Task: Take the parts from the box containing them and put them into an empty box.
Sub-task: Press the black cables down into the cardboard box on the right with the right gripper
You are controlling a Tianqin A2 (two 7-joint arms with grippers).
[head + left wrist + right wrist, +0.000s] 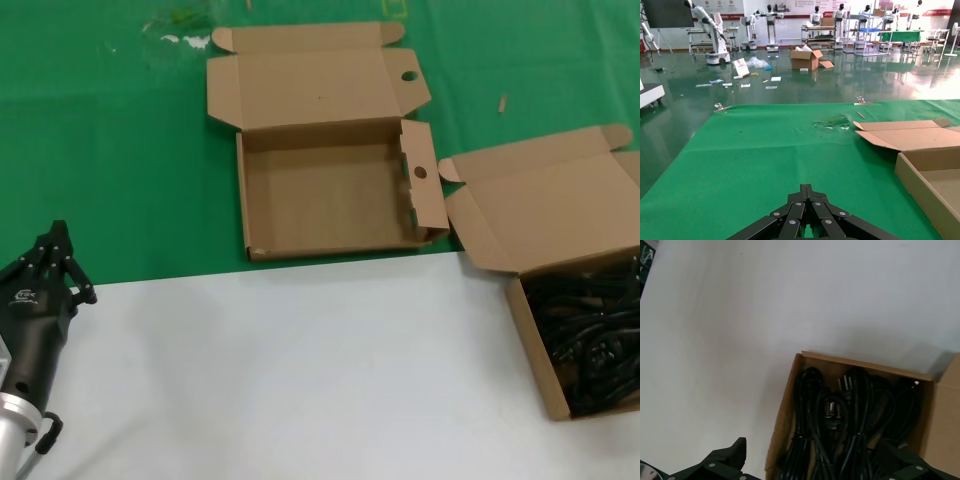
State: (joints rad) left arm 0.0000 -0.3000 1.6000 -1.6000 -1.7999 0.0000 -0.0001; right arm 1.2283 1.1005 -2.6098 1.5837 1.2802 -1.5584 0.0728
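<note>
The right gripper (815, 462) hangs directly above the plain-lidded cardboard box (785, 420), fingers (722, 460) spread wide apart and holding nothing; coiled black cables (840, 425) fill the box beneath it. The left gripper (55, 255) is held above the white tabletop (280, 370), fingertips pressed together, empty. To the right of it on the green cloth (100, 150) lies the holed-lid box (330, 190), open and bare inside.

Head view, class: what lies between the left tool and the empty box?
Nothing stands between the left tool and the empty box: only bare green cloth and the white tabletop, as the head view shows.
</note>
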